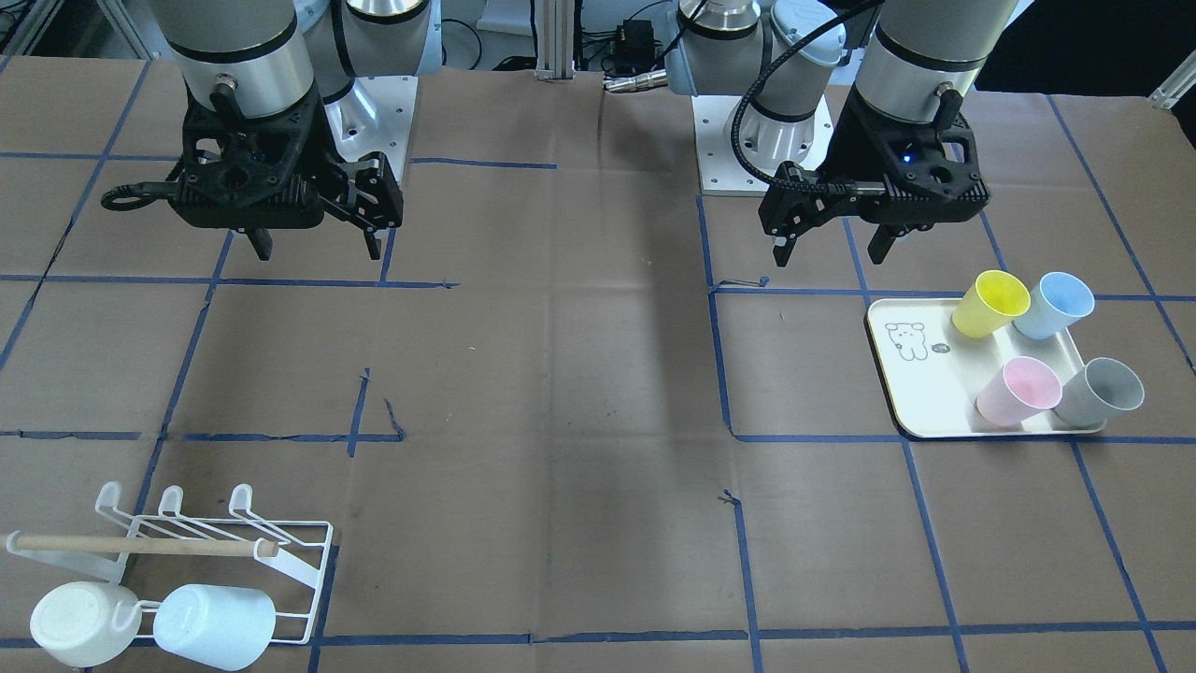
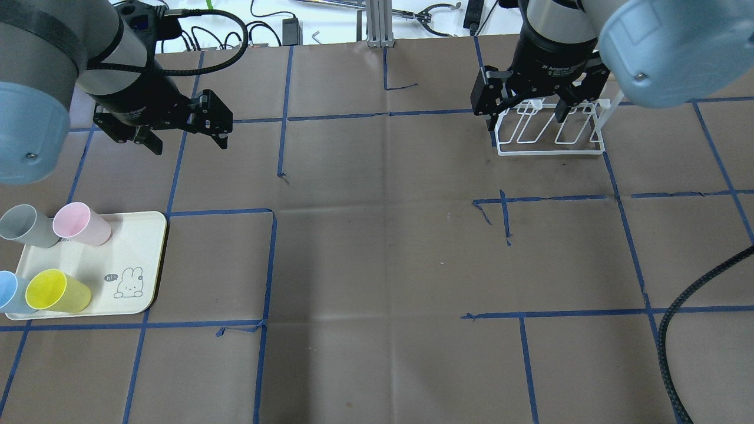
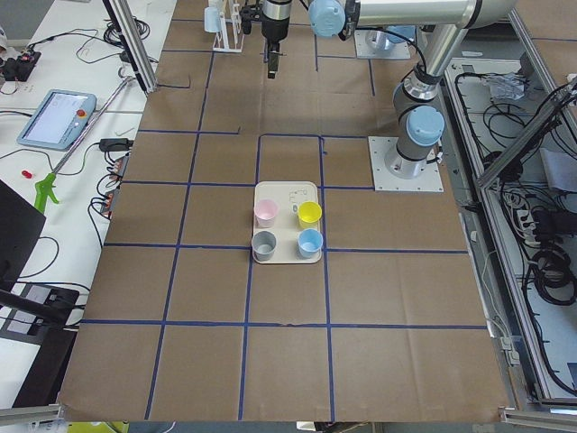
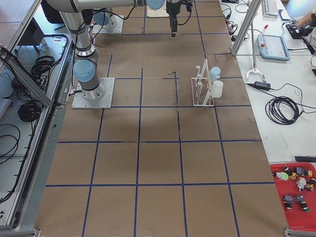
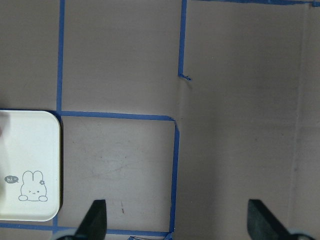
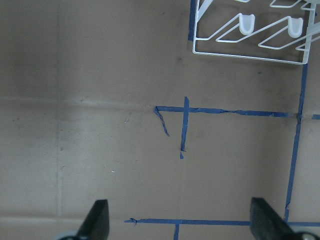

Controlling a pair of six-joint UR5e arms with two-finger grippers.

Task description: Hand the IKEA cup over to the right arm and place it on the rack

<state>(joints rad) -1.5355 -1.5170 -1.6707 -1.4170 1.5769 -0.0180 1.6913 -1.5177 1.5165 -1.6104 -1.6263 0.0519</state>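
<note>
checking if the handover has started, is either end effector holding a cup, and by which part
Nothing is held. The left end effector and the right end effector are both open, with nothing between their fingers.

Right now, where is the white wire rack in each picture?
Front-facing: rack, bottom left corner.
Overhead: rack, upper right, behind the right gripper.
Left side: rack, top edge, far end.
Right side: rack, right of centre.
Left wrist: not in it.
Right wrist: rack, top right corner.
Shared landmark: the blue tape grid.
</note>
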